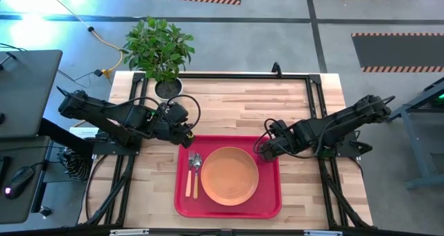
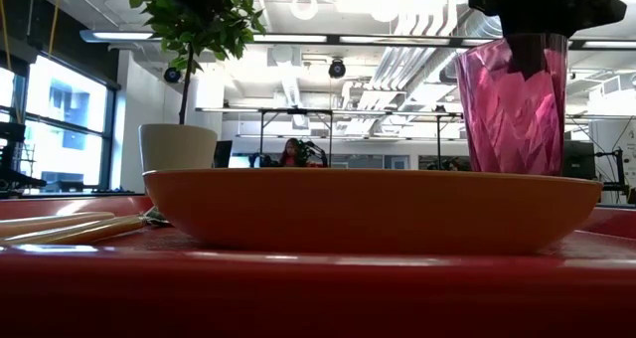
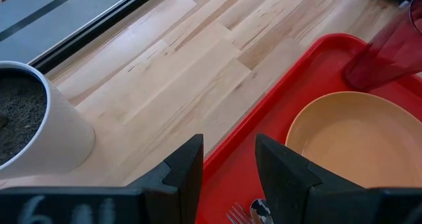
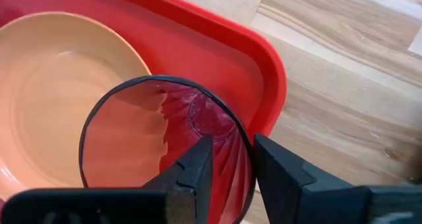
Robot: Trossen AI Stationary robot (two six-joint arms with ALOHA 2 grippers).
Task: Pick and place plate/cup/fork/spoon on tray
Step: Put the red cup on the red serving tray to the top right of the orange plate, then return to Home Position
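The red tray (image 1: 270, 205) lies at the table's near middle. The orange plate (image 1: 229, 175) rests flat on it. The fork (image 1: 189, 172) and the spoon (image 1: 197, 175) lie side by side on the tray's left part, heads toward the far edge. My right gripper (image 4: 231, 174) is part open around the pink cup's rim over the tray's far right corner. The cup stands upright in the low view (image 2: 512, 104). My left gripper (image 3: 227, 178) is open and empty above the tray's far left edge. My right gripper straddles the cup's rim (image 4: 242, 145) without gripping it, on the side toward the table's right edge. One finger (image 4: 191, 174) is inside the cup and one (image 4: 283, 181) is outside, coming from above. The cup is upright; the plate hides its bottom, so whether it stands on the tray cannot be told.
A white plant pot (image 1: 167, 88) with a green plant stands at the table's far left, close behind my left gripper; it also shows in the left wrist view (image 3: 33, 125). Bare wood (image 1: 236, 111) lies between the tray and the far edge.
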